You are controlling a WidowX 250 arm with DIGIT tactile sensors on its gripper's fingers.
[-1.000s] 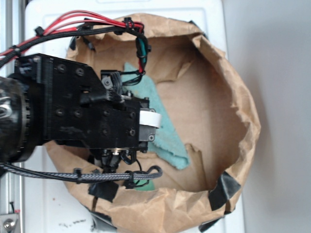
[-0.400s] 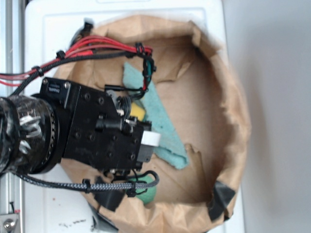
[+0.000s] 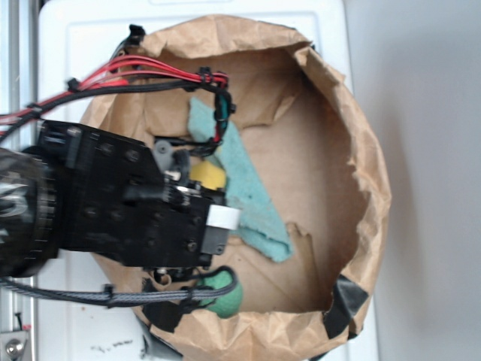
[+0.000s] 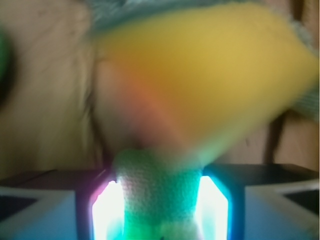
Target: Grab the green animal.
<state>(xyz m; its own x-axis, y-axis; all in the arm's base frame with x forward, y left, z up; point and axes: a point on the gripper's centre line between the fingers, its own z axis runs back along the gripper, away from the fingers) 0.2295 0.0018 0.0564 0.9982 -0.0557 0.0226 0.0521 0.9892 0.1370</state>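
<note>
In the wrist view a green animal (image 4: 160, 195), lime green with a fine knitted-looking surface, fills the gap between my two lit pads (image 4: 107, 205). My gripper (image 4: 160, 190) is shut on it. Just beyond it lies a blurred yellow sponge (image 4: 200, 75). From the exterior view the black gripper body (image 3: 150, 214) hangs over the left half of the paper bag (image 3: 368, 195) and hides the fingers and the animal. The yellow sponge (image 3: 207, 174) shows at the body's upper right edge.
A teal cloth (image 3: 252, 203) lies on the bag's floor right of the gripper. A dark green textured ball (image 3: 223, 295) sits against the bag's near wall, under a braided cable (image 3: 135, 295). The crumpled bag walls ring the gripper. Red and black wires (image 3: 150, 71) cross the bag's top left.
The gripper body has shifted left and down in the exterior view, uncovering the yellow sponge and the green ball. The bag's rim has shifted slightly.
</note>
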